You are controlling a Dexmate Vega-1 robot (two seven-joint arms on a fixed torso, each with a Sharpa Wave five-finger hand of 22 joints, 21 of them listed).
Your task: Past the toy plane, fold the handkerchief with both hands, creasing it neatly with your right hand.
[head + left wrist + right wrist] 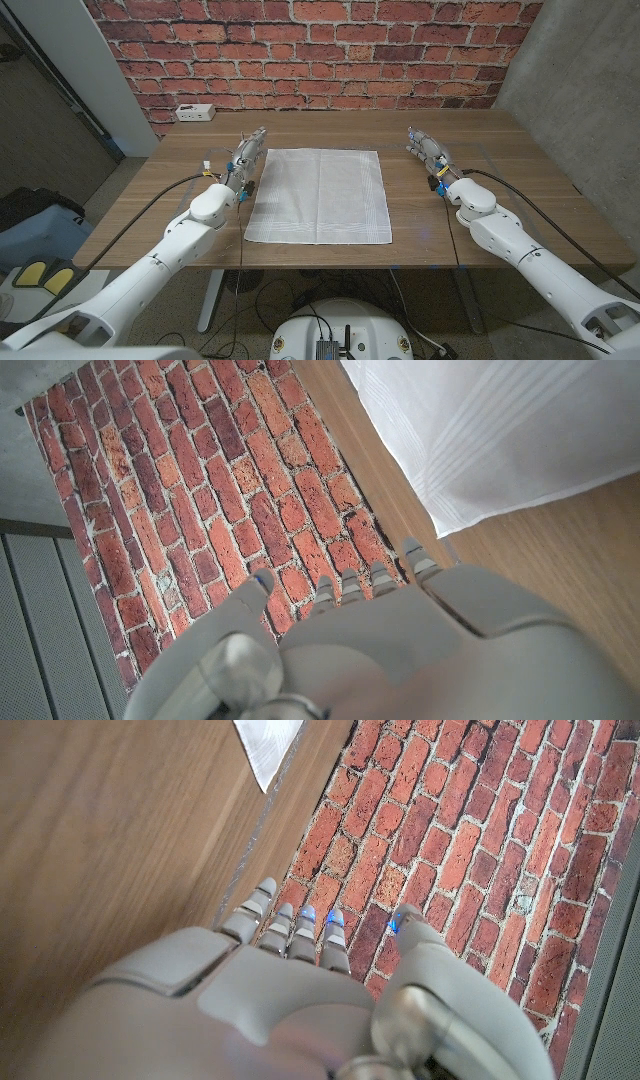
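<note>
- The handkerchief (318, 195) is thin white cloth, matt, with faint fold lines and a woven striped border.
- The bench (520, 190) is brown wood with a smooth, low-sheen grain.
- The left hand (245, 160) and right hand (430, 152) have smooth grey plastic shells with a slight gloss; the fingers (290, 925) look segmented.
- The wall (300, 50) is rough red brick, matt.
</note>
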